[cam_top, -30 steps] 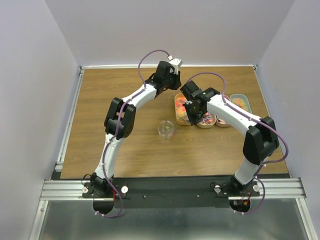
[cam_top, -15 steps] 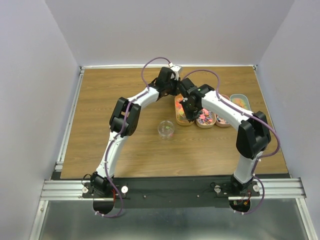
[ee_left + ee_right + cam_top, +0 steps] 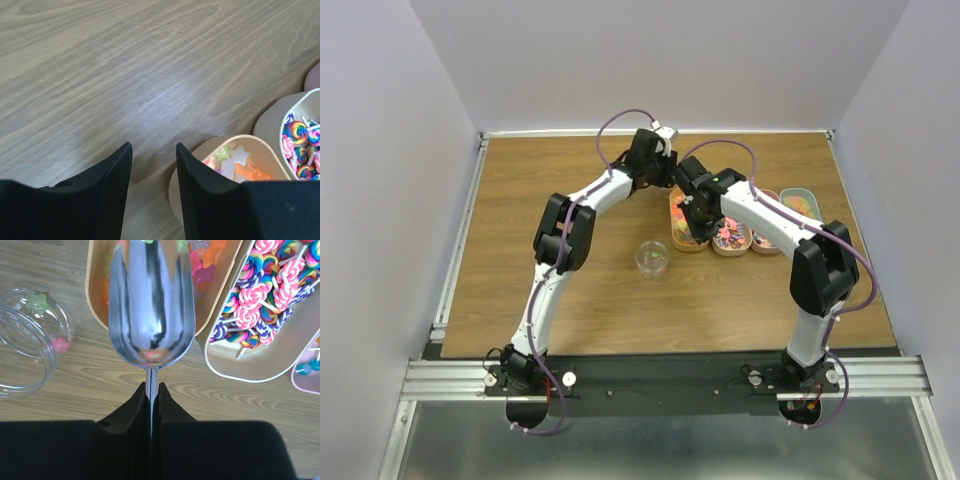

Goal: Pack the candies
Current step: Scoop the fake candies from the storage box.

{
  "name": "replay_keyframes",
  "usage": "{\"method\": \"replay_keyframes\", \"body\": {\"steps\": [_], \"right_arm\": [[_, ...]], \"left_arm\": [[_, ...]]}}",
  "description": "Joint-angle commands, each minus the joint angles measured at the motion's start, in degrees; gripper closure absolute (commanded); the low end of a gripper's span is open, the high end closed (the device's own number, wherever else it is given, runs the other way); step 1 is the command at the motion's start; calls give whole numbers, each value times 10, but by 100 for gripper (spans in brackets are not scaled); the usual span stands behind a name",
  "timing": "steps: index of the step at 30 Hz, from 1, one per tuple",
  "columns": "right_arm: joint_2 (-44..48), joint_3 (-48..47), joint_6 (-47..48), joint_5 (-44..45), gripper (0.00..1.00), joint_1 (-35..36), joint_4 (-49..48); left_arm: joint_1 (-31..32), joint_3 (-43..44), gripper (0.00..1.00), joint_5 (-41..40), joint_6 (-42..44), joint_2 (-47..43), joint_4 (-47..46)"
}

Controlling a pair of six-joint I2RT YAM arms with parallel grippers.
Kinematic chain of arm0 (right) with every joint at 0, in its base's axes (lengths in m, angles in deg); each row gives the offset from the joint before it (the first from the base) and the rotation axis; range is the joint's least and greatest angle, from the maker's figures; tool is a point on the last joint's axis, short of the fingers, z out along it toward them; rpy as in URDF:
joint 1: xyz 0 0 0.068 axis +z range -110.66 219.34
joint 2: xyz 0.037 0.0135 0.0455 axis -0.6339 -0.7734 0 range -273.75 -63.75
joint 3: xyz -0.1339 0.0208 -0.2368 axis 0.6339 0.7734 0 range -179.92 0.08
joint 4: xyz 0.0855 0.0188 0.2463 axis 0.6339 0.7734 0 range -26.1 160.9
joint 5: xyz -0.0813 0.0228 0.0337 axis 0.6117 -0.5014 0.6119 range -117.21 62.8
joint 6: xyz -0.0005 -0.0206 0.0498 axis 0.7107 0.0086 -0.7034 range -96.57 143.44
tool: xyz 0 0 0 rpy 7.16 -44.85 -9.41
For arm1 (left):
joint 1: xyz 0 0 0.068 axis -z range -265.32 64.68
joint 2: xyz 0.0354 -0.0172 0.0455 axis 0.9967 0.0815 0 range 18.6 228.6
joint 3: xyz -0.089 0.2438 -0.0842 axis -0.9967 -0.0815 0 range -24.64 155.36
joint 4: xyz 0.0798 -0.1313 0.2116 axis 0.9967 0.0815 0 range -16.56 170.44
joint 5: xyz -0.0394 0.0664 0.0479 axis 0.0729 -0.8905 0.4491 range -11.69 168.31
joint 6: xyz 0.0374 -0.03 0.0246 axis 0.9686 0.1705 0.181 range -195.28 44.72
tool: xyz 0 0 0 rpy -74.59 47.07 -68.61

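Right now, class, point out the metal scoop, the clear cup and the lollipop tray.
metal scoop [image 3: 151, 300], right wrist view, the middle of its bowl.
clear cup [image 3: 50, 347], right wrist view, its transparent rim.
lollipop tray [image 3: 270, 360], right wrist view, the bare floor at its near end.

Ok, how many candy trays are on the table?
4, in a row right of centre: star-candy tray, lollipop tray, pink tray, teal tray. The right arm may hide more.

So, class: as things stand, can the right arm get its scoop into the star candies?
Probably yes: the right gripper holds the metal scoop over the open tray of star candies, with no lid or other thing between them.
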Motion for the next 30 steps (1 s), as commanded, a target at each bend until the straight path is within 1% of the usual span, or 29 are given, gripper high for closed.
{"method": "replay_keyframes", "body": {"steps": [1, 4, 9, 12, 16, 22, 30], "right_arm": [[-7, 0, 6, 18, 99, 2, 4], [-5, 0, 7, 18, 99, 2, 2], [-8, 4, 8, 17, 99, 2, -3], [-8, 6, 6, 14, 99, 2, -5], [-5, 8, 5, 13, 99, 3, -9], [-1, 14, 5, 12, 99, 2, -11], [2, 22, 1, 10, 99, 2, -17]], "left_arm": [[2, 0, 51, -41, 56, -71, 47], [13, -26, 51, -65, 86, -82, 70], [16, -57, 52, -62, 46, -95, 93], [17, -66, 54, -43, 24, -104, 90], [25, -61, 60, -40, 20, -98, 94], [29, -55, 64, -67, 14, -94, 116], [43, -62, 64, -60, 1, -99, 115]]}}
